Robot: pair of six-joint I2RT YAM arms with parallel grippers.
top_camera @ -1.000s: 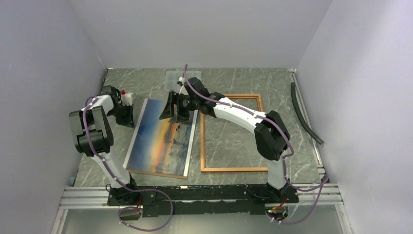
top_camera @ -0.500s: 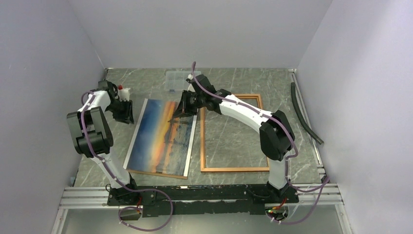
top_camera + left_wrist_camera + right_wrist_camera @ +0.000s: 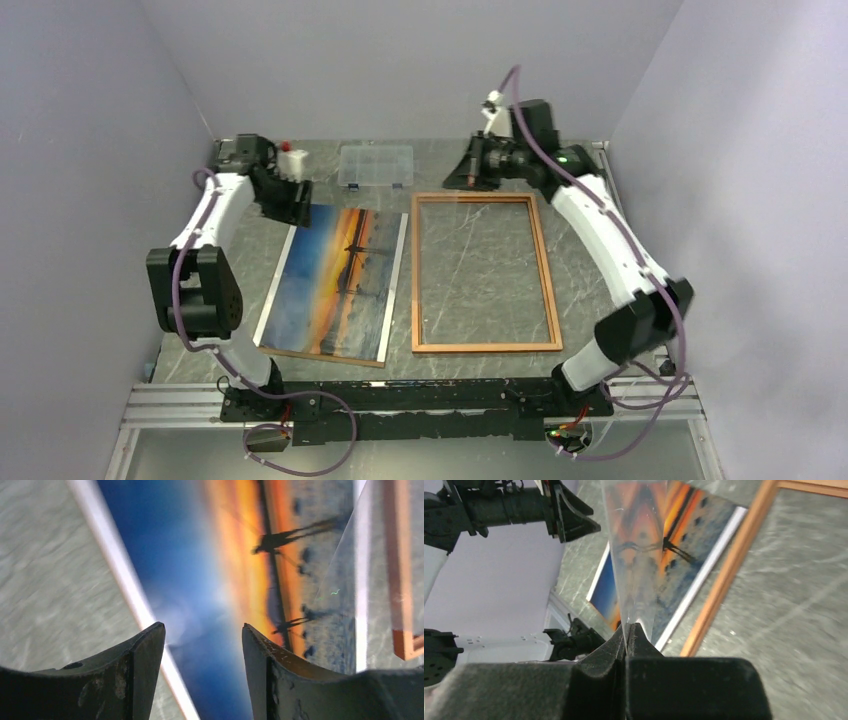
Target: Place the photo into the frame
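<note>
- Grey marbled table point(image 3: 440, 160), walled on three sides by plain pale panels; the arms are bolted along its near edge.
- The photo point(image 3: 340, 280) lies face up, left of the table's middle, its long sides running from near edge to far edge. A brown backing board point(image 3: 320, 353) peeps out beneath its near edge.
- The frame point(image 3: 548, 280) lies flat just beside the photo, toward the right edge of the table, with marble showing through its opening.
- Left pincer point(image 3: 292, 200) is spread wide and holds nothing. It hangs over the photo's corner nearest the table's far-left corner, and in its wrist view the white border runs between the fingers point(image 3: 150, 650).
- Right pincer point(image 3: 628, 630) is pressed together on the edge of a thin clear pane point(image 3: 636, 555), near the far edge of the table beyond the frame.
- My judgement on handling: the photo looks light, thin and floppy, with a slick gloss that would let pads slide. Lying flat, it offers no lip, so a corner or the white border is the place to pinch (gently, since a crease would show).
- The pane is likely stiffer but slippery and easily scratched, so an edge hold suits it.
- Hard to make out: from above the pane almost vanishes, so its full extent is unclear.
- The left wrist view is blurred, but those fingers are well above the print.
- The backing board is mostly hidden.
</note>
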